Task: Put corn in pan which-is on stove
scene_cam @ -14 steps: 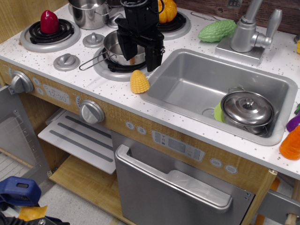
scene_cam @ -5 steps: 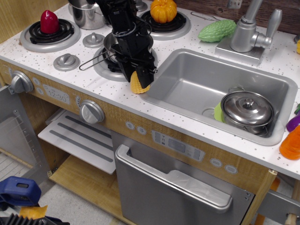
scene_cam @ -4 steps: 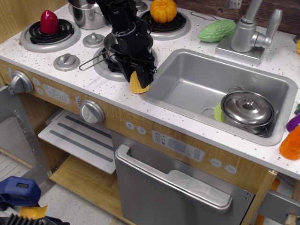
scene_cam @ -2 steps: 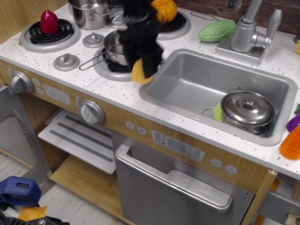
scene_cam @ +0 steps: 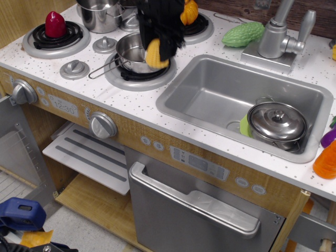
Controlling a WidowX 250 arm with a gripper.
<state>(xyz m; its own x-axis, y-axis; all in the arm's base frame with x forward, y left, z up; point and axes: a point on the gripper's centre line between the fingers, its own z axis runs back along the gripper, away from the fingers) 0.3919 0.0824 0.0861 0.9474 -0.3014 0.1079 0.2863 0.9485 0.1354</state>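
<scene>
Corn (scene_cam: pixel 152 54) carried in the air, clamped in the gripper (scene_cam: pixel 156 52), just above the pan (scene_cam: pixel 131 53) on the stove (scene_cam: pixel 79 52).

It looks like a light, stiff plastic toy with a bumpy, tapered body, so a hold across its thick middle seems safest. Motion blur hides the fingers; the upper arm is cut off.

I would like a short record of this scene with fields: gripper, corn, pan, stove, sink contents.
gripper: the gripper is shut on the corn, raised above the stove
corn: the corn is held in the air, at the right rim of the pan, slightly blurred
pan: the pan stands on the front burner, wire handle to the left
stove: the stove is white and speckled
sink contents: a lidded pot in the sink
</scene>
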